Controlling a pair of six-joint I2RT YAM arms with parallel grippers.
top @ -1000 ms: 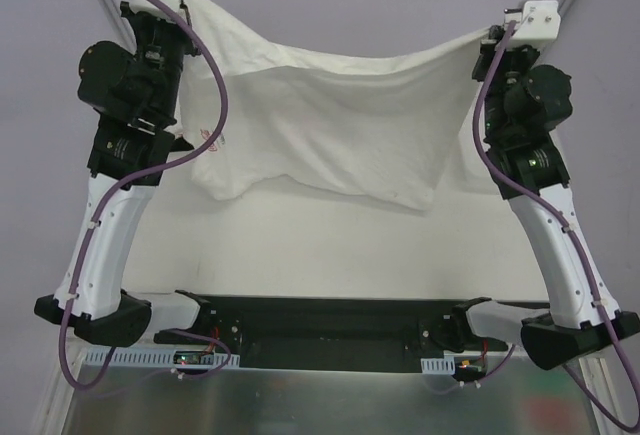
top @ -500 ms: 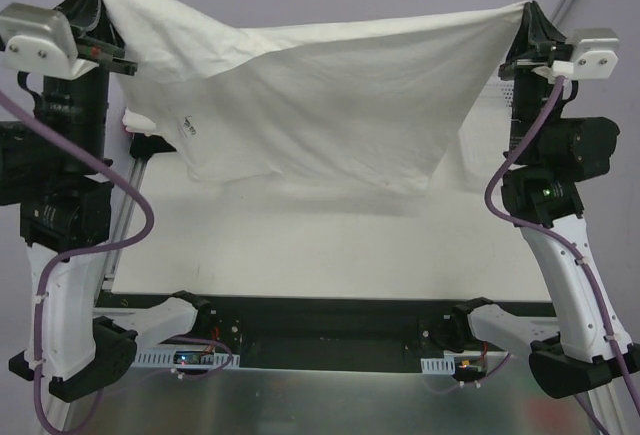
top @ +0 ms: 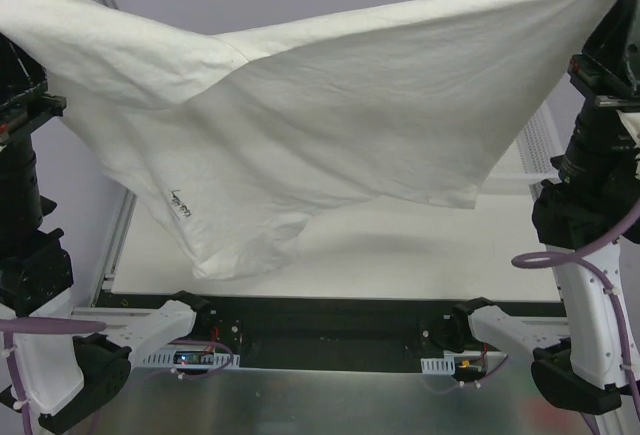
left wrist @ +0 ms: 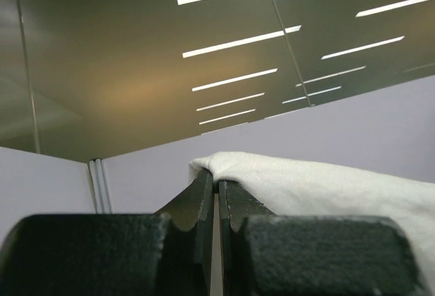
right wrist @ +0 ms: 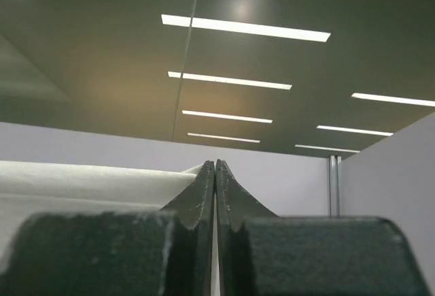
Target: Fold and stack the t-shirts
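Observation:
One white t-shirt (top: pixel 330 105) hangs stretched between my two raised arms, high above the white table (top: pixel 400 255). Its lower edge sags at the left, where a small dark print (top: pixel 181 202) shows. In the left wrist view my left gripper (left wrist: pixel 217 182) is shut on a corner of the t-shirt (left wrist: pixel 319 184), which drapes off to the right. In the right wrist view my right gripper (right wrist: pixel 215 167) is shut, with the cloth (right wrist: pixel 88 180) running from its tips to the left. In the top view both grippers are partly visible at the frame's side edges.
The left arm (top: pixel 25 205) and right arm (top: pixel 600 155) stand tall at the view's sides. A black base bar (top: pixel 320 330) runs along the near table edge. A perforated white wall (top: pixel 540 145) shows at the right. Both wrist cameras face the ceiling lights.
Both arms have risen and swung outward, lifting the t-shirt higher. It now hangs wide and much closer to the top camera.

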